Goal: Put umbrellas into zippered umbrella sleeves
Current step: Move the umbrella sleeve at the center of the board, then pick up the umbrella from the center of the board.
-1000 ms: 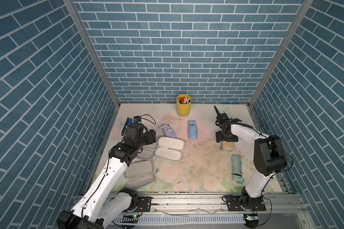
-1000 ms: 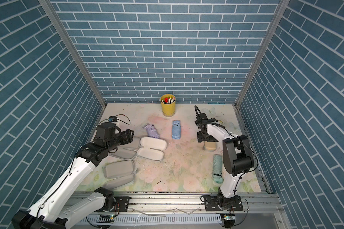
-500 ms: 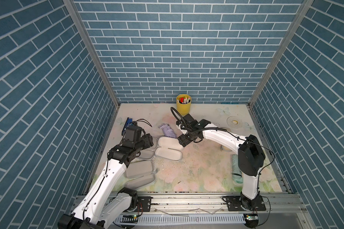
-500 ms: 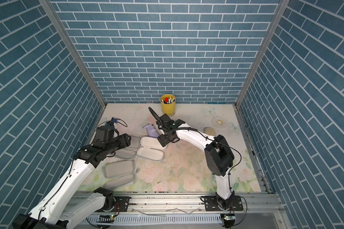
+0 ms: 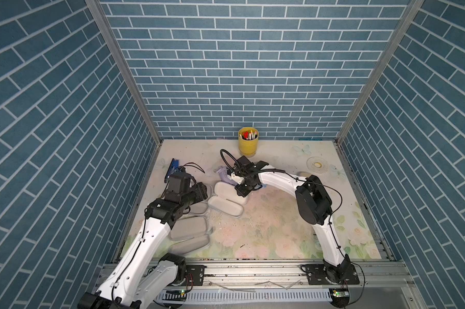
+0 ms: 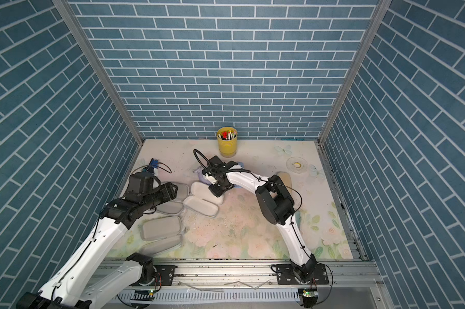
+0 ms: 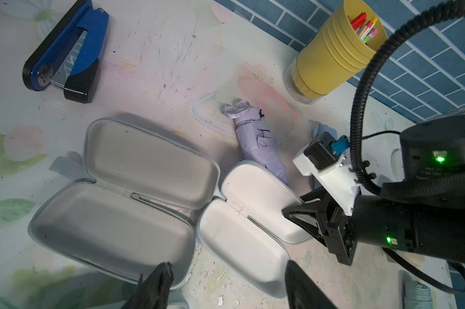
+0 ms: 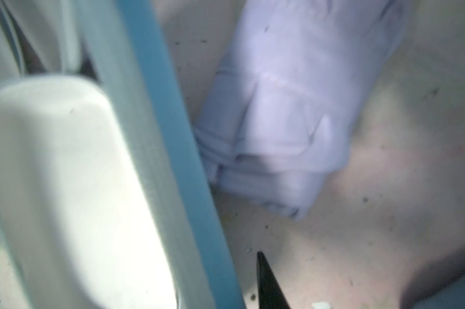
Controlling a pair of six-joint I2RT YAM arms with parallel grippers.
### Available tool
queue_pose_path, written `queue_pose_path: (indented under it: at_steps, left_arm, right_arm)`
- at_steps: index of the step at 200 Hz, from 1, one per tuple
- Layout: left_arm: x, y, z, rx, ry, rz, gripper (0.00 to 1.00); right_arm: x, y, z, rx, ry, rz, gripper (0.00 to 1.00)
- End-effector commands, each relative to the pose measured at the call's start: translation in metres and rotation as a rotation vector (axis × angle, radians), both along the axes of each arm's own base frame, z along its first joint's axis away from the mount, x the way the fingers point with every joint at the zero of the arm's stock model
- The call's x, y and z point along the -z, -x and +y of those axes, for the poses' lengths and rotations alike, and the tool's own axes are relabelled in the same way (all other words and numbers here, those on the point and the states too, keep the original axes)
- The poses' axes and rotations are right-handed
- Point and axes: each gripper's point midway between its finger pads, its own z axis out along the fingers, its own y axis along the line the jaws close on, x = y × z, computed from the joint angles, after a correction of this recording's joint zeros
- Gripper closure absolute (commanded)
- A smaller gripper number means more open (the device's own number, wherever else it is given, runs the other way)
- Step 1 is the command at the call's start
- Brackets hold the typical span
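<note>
An open light-blue-edged sleeve (image 7: 252,235) (image 5: 227,204) lies mid-table, white inside. My right gripper (image 7: 292,211) (image 5: 242,190) is shut on the rim of its far half; in the right wrist view one finger (image 8: 266,281) shows outside the blue rim (image 8: 172,160). The lilac umbrella (image 7: 260,144) (image 8: 292,107) (image 6: 200,176) lies just beyond that rim. Beside the first sleeve on the left lies a second open sleeve (image 7: 124,200) (image 5: 199,210). Above the near edges of both, my left gripper (image 7: 227,283) (image 5: 203,190) hangs open and empty. The right arm hides most of the light blue umbrella (image 7: 323,131).
A third open sleeve (image 5: 188,228) lies near the left front. A cream-beige umbrella (image 5: 303,174) and a mint umbrella (image 7: 418,294) lie to the right. Yellow pen cup (image 5: 248,143) at the back, blue stapler (image 7: 65,53) far left, clear tape roll (image 5: 317,165) back right.
My right arm swung from the cream-beige umbrella on the right across to the light-blue-edged sleeve, and its jaws closed on the rim. The left gripper narrowed slightly.
</note>
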Motion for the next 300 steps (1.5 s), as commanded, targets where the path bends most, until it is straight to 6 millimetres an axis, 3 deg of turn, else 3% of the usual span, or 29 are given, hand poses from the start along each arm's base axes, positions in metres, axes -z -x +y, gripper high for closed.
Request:
queue_pose_path:
  at_steps: [1, 25, 57, 70, 88, 97, 105, 122, 133, 142, 164, 190, 212, 241, 246, 259, 267, 300]
  left_arm:
    - [-0.001, 0.003, 0.005, -0.009, -0.008, 0.002, 0.32]
    - [-0.001, 0.001, -0.002, 0.013, 0.022, 0.013, 0.35]
    - [0.017, -0.001, -0.035, 0.086, 0.101, 0.049, 0.35]
    - [0.024, -0.002, -0.054, 0.126, 0.103, 0.048, 0.34]
    - [0.035, -0.004, -0.077, 0.175, 0.11, 0.055, 0.32]
    - [0.04, -0.005, -0.087, 0.198, 0.125, 0.063, 0.31]
    - [0.044, -0.006, -0.093, 0.214, 0.134, 0.074, 0.31]
    - [0.052, -0.004, -0.104, 0.255, 0.145, 0.092, 0.28]
    - [0.057, -0.002, -0.111, 0.288, 0.149, 0.1, 0.26]
    - [0.062, 0.0, -0.116, 0.309, 0.143, 0.108, 0.25]
    - [0.078, 0.002, -0.132, 0.361, 0.144, 0.136, 0.25]
    - [0.093, 0.004, -0.161, 0.43, 0.206, 0.173, 0.25]
    - [0.105, 0.004, -0.17, 0.439, 0.206, 0.197, 0.28]
    - [0.117, 0.005, -0.174, 0.438, 0.217, 0.211, 0.32]
    - [0.118, 0.004, -0.175, 0.44, 0.22, 0.213, 0.33]
    - [0.12, 0.002, -0.179, 0.443, 0.236, 0.21, 0.37]
    - [0.133, 0.007, -0.177, 0.439, 0.231, 0.238, 0.4]
    - [0.145, 0.007, -0.179, 0.438, 0.244, 0.26, 0.45]
  right_arm:
    - [-0.025, 0.021, -0.016, 0.023, -0.031, 0.011, 0.92]
    - [-0.033, 0.035, -0.054, 0.21, 0.011, 0.018, 1.0]
    - [-0.021, 0.063, -0.13, 0.633, 0.123, 0.088, 1.0]
    - [-0.015, 0.076, -0.146, 0.759, 0.106, 0.11, 1.0]
    - [-0.014, 0.086, -0.147, 0.81, 0.043, 0.151, 1.0]
    - [-0.015, 0.091, -0.147, 0.809, 0.05, 0.186, 0.88]
    - [-0.019, 0.093, -0.153, 0.815, 0.077, 0.188, 0.7]
    - [-0.044, 0.084, -0.176, 0.836, 0.096, 0.128, 0.44]
    - [-0.061, 0.072, -0.185, 0.842, 0.067, 0.119, 0.32]
    - [-0.071, 0.057, -0.189, 0.847, 0.051, 0.104, 0.28]
    - [-0.081, 0.009, -0.181, 0.816, 0.065, 0.017, 0.22]
    - [-0.064, -0.057, -0.157, 0.816, 0.082, -0.046, 0.13]
    - [-0.047, -0.092, -0.139, 0.813, 0.099, -0.071, 0.1]
    - [-0.027, -0.106, -0.123, 0.789, 0.11, -0.039, 0.09]
    - [-0.01, -0.106, -0.122, 0.784, 0.131, -0.016, 0.09]
    - [0.003, -0.105, -0.115, 0.771, 0.131, 0.013, 0.1]
    - [0.01, -0.105, -0.113, 0.766, 0.133, 0.021, 0.11]
    - [0.021, -0.106, -0.111, 0.752, 0.172, 0.008, 0.13]
